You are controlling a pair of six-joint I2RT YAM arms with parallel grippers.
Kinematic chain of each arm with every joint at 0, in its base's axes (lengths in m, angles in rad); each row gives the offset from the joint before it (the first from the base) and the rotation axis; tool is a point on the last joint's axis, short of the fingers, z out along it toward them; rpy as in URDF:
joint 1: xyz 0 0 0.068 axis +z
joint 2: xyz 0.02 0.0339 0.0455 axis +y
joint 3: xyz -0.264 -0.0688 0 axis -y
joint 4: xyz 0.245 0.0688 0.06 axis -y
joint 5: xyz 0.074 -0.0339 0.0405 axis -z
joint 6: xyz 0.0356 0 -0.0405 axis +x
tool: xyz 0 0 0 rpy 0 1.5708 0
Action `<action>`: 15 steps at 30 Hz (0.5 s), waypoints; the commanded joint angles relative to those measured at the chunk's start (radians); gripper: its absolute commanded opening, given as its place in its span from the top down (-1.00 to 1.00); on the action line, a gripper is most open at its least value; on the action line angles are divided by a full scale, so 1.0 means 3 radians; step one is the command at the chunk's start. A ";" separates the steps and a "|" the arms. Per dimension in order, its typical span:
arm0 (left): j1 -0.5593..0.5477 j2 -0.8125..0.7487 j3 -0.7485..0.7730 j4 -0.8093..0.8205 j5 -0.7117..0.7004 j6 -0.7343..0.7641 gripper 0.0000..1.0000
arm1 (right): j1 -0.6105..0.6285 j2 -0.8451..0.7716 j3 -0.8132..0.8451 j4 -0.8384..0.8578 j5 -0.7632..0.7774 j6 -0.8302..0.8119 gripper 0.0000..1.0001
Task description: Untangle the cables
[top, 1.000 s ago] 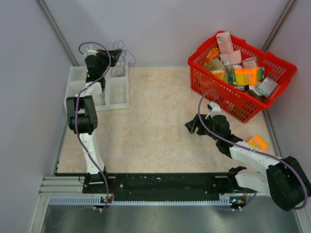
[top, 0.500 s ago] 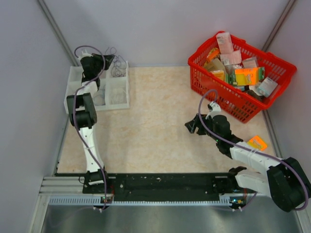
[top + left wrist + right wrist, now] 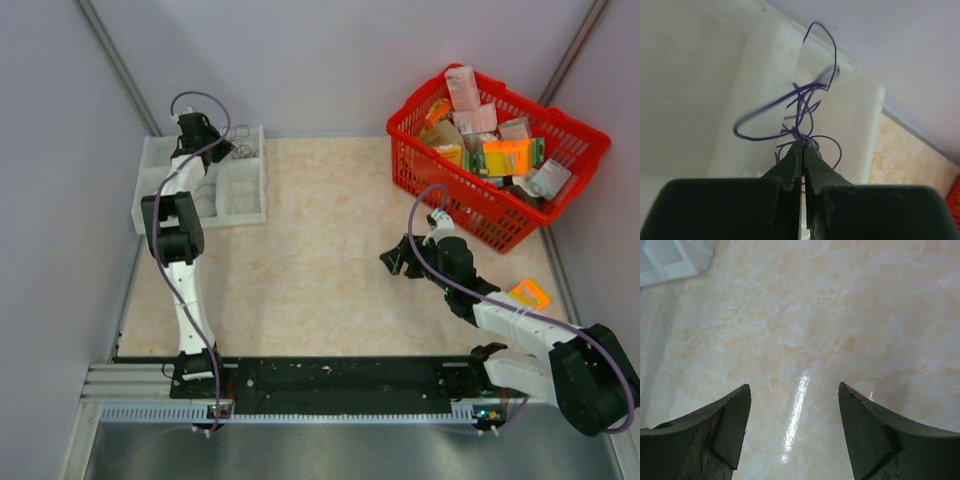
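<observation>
My left gripper [image 3: 803,143] is shut on a small knot of thin blue-purple cables [image 3: 799,111]. The loops stand up past the fingertips, above a white divided tray [image 3: 705,100]. In the top view the left gripper [image 3: 213,143] is at the tray's back compartments, and a few thin wires [image 3: 240,152] show beside it. My right gripper [image 3: 396,262] is open and empty, low over the beige table at the right. In the right wrist view [image 3: 793,388] only bare table lies between its fingers.
The white tray [image 3: 243,197] sits at the table's back left against the wall. A red basket [image 3: 470,205] full of packets stands at the back right. An orange packet [image 3: 530,293] lies near the right arm. The tray's corner [image 3: 670,260] shows far off.
My left gripper has moved left and lower with the cables, from above the tray's back right corner to its back middle. The right arm has not moved.
</observation>
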 commanded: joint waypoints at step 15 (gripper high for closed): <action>-0.0093 -0.0765 0.0215 -0.0552 0.0264 0.0275 -0.29 | -0.0035 0.0197 0.0158 0.0261 -0.0123 0.0015 -0.39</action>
